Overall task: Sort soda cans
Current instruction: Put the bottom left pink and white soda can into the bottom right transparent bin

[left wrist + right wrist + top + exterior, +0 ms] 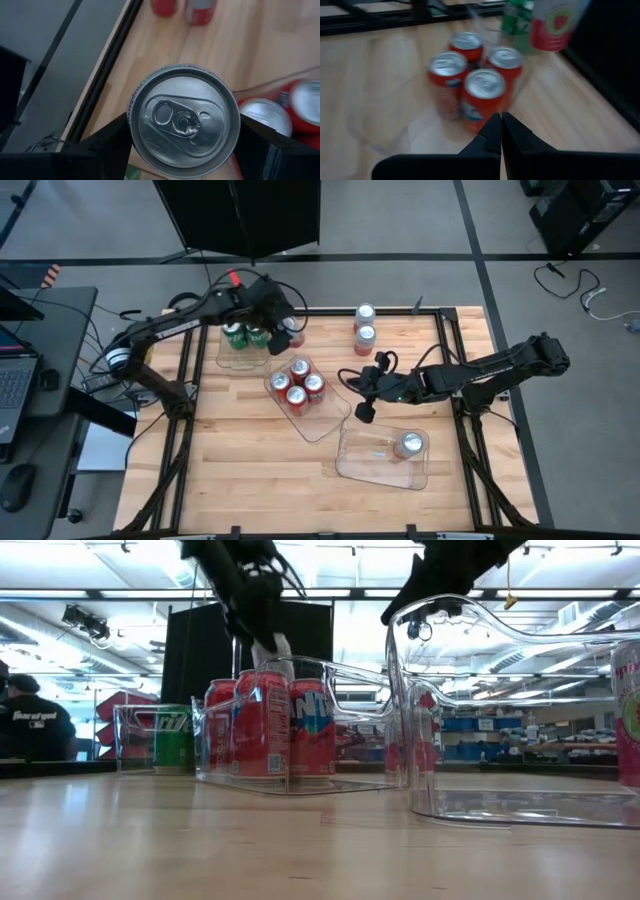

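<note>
My left pincer [284, 332] grips a can by its sides while my right pincer [362, 395] hangs clenched and empty.

The gripped can [184, 121] sits between my left fingers at about eleven o'clock on the counter [250, 480], just beside the tray [222, 356] holding green cans [236, 334]. Four red cans [470, 75] stand together in the middle tray [325, 423] near the counter's centre. My right pincer hovers just past that tray at about three o'clock. One pinkish-red can [408, 444] stands in the tray [365, 460] at five o'clock. Two more cans [364, 326] stand loose at one o'clock.
</note>
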